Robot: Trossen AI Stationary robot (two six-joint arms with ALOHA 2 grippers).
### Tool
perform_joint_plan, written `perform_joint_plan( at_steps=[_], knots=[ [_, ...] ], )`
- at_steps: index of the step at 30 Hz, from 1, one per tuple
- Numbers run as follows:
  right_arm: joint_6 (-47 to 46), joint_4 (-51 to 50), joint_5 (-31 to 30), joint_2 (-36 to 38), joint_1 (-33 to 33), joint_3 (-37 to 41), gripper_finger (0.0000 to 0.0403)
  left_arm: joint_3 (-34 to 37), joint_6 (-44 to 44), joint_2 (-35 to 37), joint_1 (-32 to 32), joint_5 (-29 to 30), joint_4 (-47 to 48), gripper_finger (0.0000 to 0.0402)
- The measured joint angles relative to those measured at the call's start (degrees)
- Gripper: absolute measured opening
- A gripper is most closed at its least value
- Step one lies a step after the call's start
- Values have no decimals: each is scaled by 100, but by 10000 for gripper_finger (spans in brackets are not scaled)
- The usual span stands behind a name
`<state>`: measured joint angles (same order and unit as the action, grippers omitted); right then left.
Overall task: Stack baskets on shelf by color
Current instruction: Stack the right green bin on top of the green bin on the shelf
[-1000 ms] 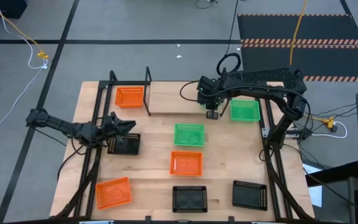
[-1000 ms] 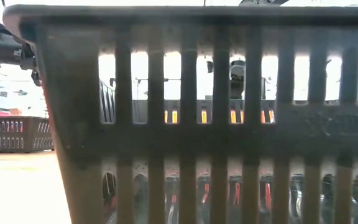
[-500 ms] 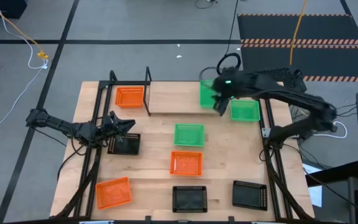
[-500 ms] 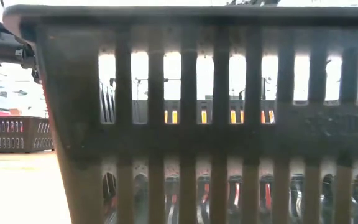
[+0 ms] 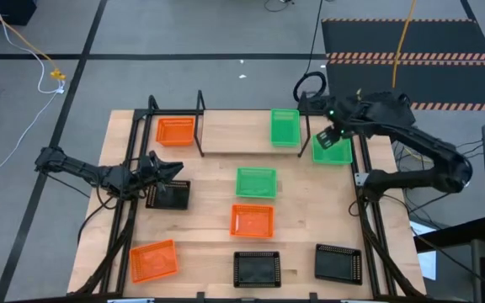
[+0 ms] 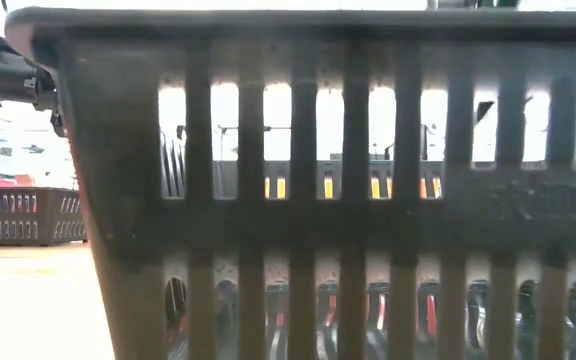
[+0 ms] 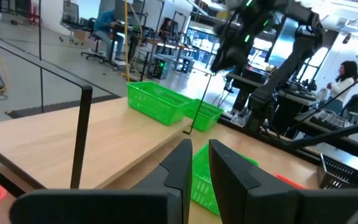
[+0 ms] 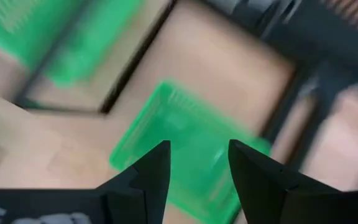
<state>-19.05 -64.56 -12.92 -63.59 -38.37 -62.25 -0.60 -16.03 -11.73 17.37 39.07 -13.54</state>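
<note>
- The right gripper [image 5: 325,139] hung with its fingers apart and empty above the green basket [image 5: 333,151] at the table's right edge, beside the shelf [image 5: 234,133].
- Another green basket [image 5: 285,127] sat on the shelf's right end; an orange basket [image 5: 175,130] sat on the table to its left.
- Judged step: fetching the second green; next move calls for descending onto its rim and closing.
- The left gripper [image 5: 167,172] waited, narrowly parted, over a black basket [image 5: 168,194].
- Half a second earlier the right arm was over the shelf; since then it swung right.
</note>
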Motion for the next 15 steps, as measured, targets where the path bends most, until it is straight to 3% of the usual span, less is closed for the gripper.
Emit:
perform_joint_plan(
  at_steps=[6,10,15],
  knots=[
    [-225,1984,1293,2,-462,1543,157,0,246,0,2,-2,-41,56],
    [-462,2906,1604,2,-524,2085,157,0,376,0,2,-4,-193,56],
    [-524,3278,1352,9,-521,2383,157,0,389,0,2,-4,-309,56]
  ],
)
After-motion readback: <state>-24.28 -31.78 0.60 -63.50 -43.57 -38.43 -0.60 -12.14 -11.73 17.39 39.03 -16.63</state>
